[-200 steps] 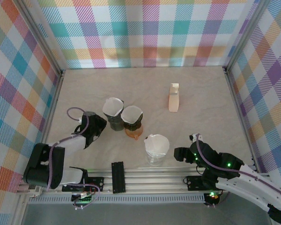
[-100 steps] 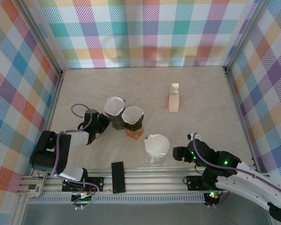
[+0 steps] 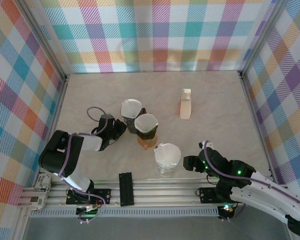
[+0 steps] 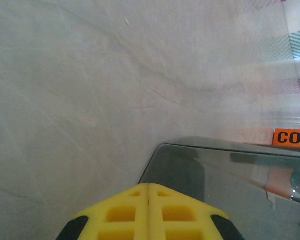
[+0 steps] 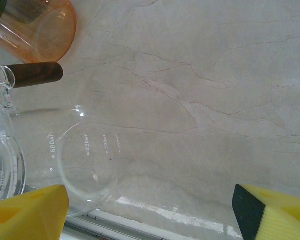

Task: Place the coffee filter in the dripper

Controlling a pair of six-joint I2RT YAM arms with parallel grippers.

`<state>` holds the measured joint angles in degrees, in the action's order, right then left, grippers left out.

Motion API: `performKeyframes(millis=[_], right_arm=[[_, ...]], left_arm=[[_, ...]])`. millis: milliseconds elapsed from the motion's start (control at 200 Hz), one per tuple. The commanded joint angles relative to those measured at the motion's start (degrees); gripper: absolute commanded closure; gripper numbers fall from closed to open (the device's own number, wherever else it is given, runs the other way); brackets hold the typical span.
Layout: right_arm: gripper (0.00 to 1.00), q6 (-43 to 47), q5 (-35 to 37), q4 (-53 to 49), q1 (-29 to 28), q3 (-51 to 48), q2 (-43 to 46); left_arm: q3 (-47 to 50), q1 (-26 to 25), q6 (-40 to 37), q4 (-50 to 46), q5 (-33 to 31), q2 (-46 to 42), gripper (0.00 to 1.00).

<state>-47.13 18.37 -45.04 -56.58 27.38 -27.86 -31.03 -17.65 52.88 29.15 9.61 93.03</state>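
Three vessels stand mid-table, each with a white coffee filter in its top: a dark glass dripper [image 3: 131, 116], an orange dripper [image 3: 147, 131] and a clear glass carafe [image 3: 167, 159]. My left gripper [image 3: 120, 129] lies low on the table, shut with nothing between its fingers, tips at the dark dripper's left side. In the left wrist view the yellow fingertips [image 4: 132, 200] meet right at the dark glass [image 4: 225, 180]. My right gripper [image 3: 188, 162] stands open just right of the clear carafe [image 5: 82, 167], which sits beside its left finger [image 5: 27, 215].
A wooden stand [image 3: 185, 104] is at the back right. A brown handle [image 5: 35, 74] and the orange dripper's base [image 5: 42, 27] show in the right wrist view. Checked walls enclose the table; the metal rail [image 3: 155, 192] runs along the near edge.
My left gripper has moved a little to the right, still shut. The dark dripper and the orange dripper have shifted right and slightly back. The right arm has barely moved.
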Motion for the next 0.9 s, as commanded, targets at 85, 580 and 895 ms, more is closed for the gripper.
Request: performKeyframes(millis=[85,580,895], right_arm=[[0.13,-0.3,-0.7,-0.1,0.0,1.1,0.7],[0.1,1.6,2.7,1.3,-0.1,2.8,0.6],[0.01,5.7,12.8,4.7,-0.1,5.2,-1.8]], left_arm=[[-2.9,-1.5,-0.3,1.6,-0.2,2.0,1.0],[-1.7,-1.2,-2.4,-29.1,-14.9,-19.5,1.0],[-2.7,-1.2,-7.3,-43.7,-28.8,-44.6,0.25]])
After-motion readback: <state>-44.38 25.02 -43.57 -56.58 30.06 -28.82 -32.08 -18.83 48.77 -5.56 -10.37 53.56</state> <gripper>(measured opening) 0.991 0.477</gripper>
